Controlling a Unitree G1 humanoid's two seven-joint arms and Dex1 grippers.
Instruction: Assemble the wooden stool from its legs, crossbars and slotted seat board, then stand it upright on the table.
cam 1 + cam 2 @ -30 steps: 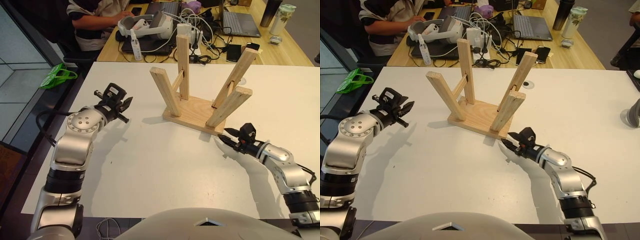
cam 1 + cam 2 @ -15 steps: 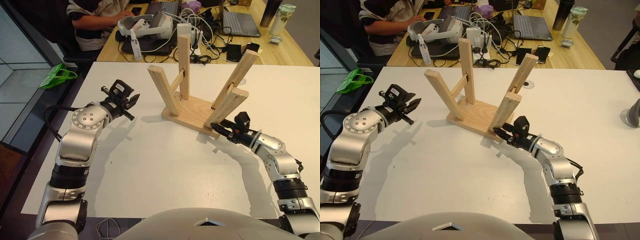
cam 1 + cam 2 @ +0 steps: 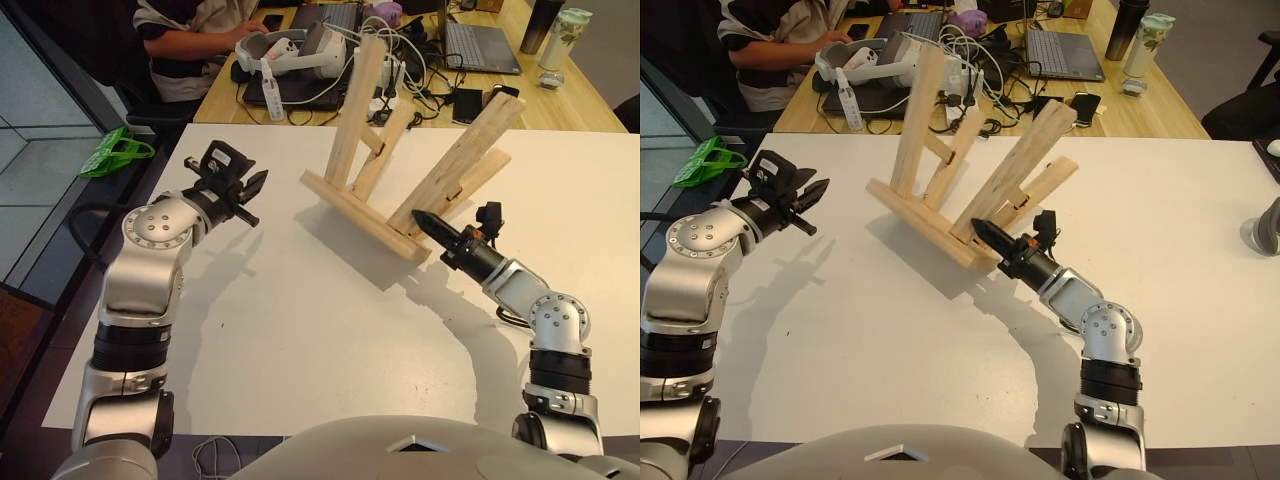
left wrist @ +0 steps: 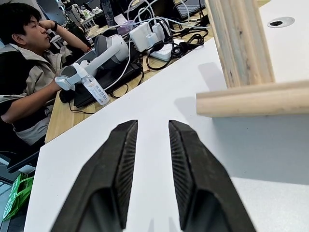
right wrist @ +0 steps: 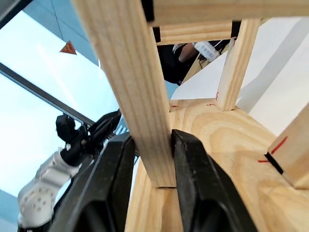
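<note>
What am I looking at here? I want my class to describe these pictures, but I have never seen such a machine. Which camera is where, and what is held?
This is a humanoid robot with two metal arms, each ending in a black two-fingered claw. The two wide pictures come from cameras on its head, looking down over a white table. The two close pictures come from cameras on its wrists, looking along each claw. On the table is a pale wooden stool, upside down and tipped at an angle. The right claw is closed on one leg just above the seat board. The left claw is open, holds nothing and hangs over the table on the robot's left side, apart from the stool.
</note>
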